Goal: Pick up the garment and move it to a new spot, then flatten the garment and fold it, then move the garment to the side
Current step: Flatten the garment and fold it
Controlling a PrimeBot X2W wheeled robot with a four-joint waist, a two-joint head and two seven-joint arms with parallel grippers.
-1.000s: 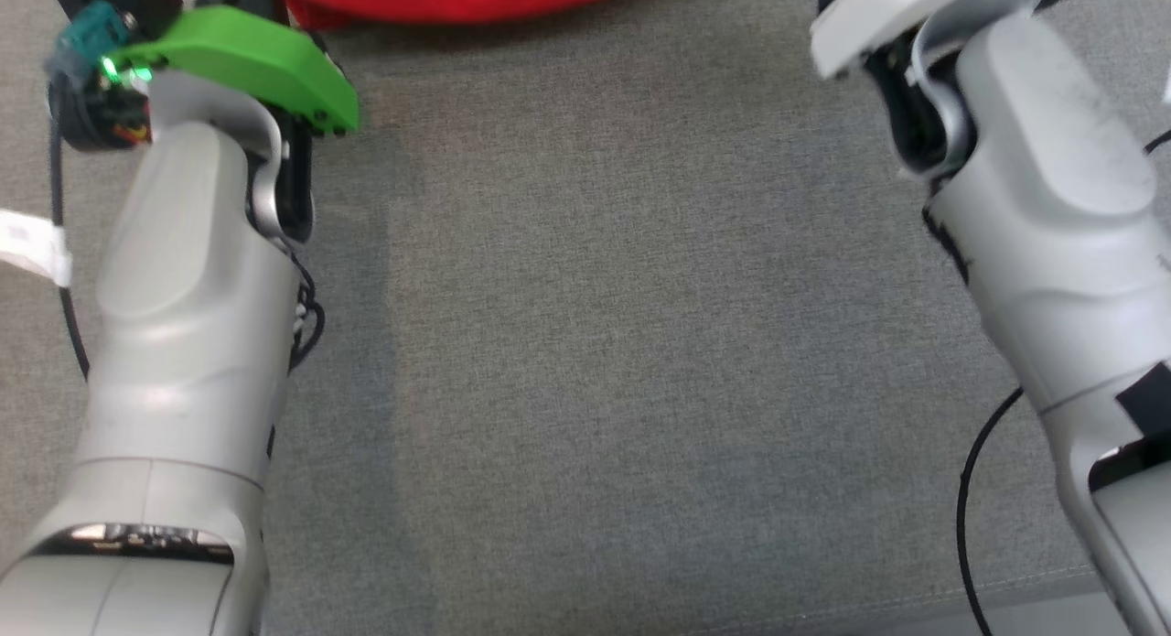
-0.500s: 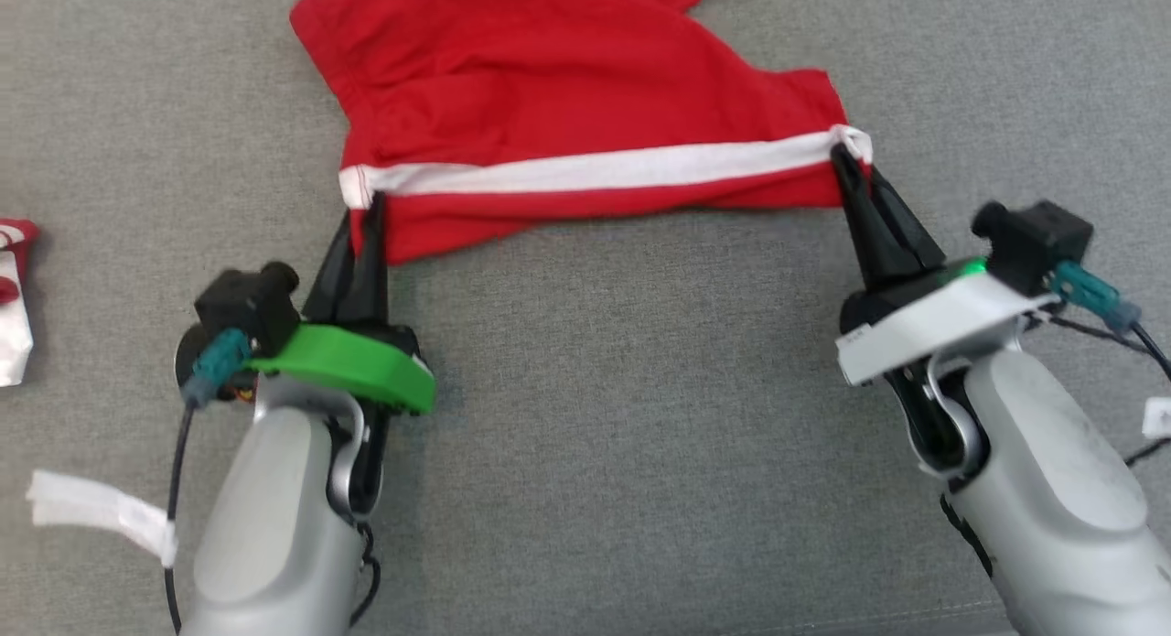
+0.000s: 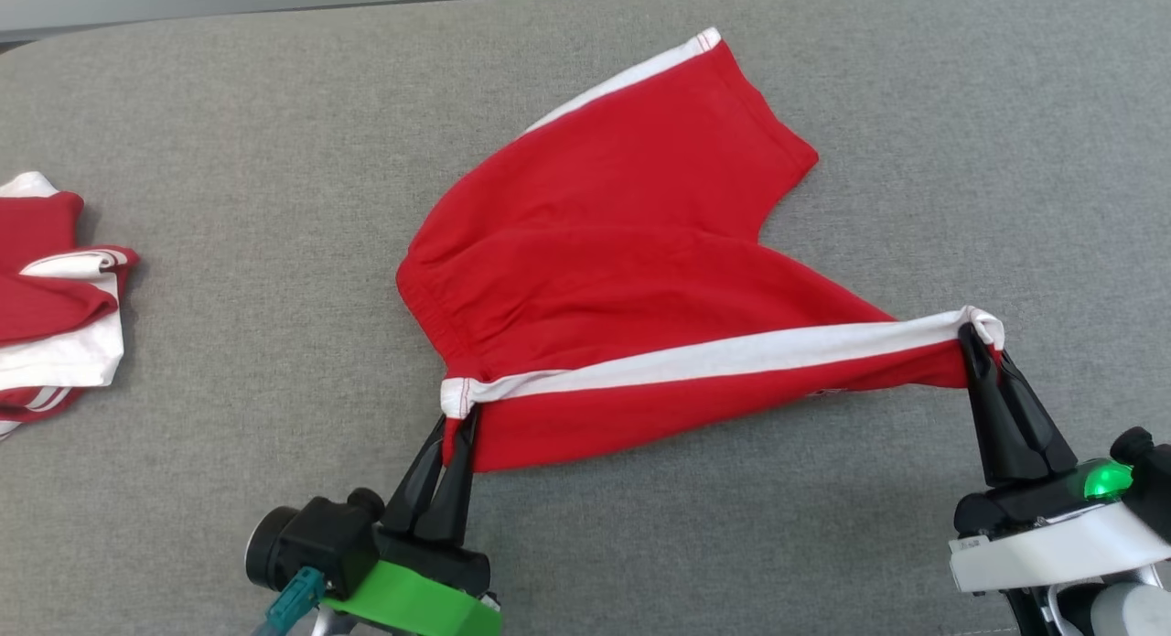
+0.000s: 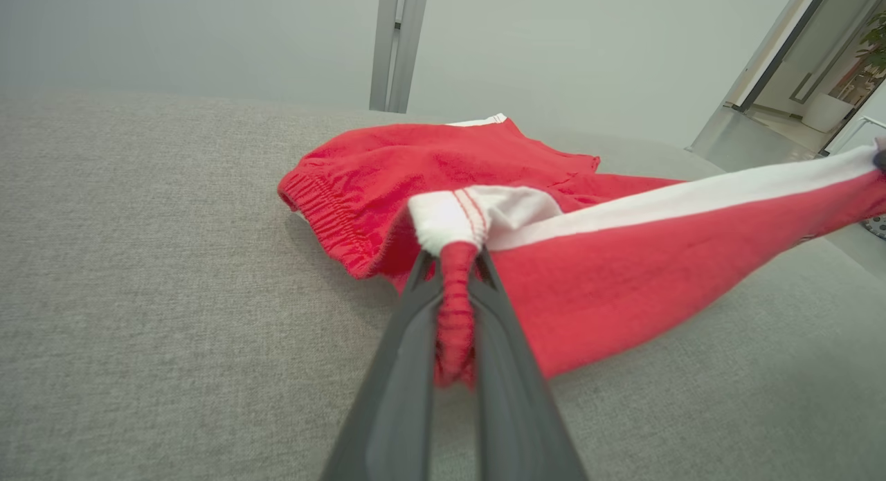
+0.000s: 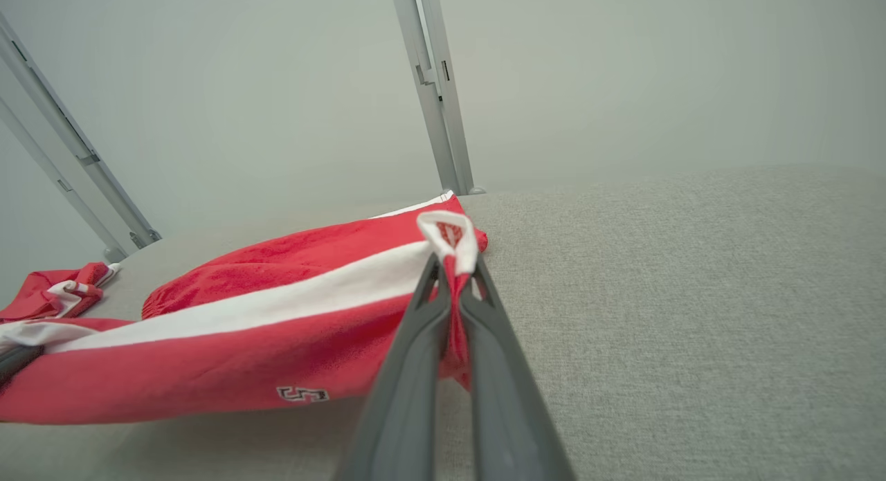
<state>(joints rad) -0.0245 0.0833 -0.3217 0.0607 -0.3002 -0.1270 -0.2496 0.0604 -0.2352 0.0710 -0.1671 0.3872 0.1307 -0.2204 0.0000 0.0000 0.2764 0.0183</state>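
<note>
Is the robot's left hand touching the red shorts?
Touching. In the left wrist view, the left gripper pinches the red shorts at a white-striped corner, with the fabric squeezed between its closed jaws.

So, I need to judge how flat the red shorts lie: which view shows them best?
The head view: the whole red shorts show from above, near edge pulled taut. The left wrist view gives the gathered waistband end; the right wrist view, the striped side at a low angle.

A small heap of red-and-white cloth (image 3: 50, 297) lies at the left of a grey woven-fabric surface (image 3: 229, 142) — grey metal uprights (image 5: 436, 100) behind.
</note>
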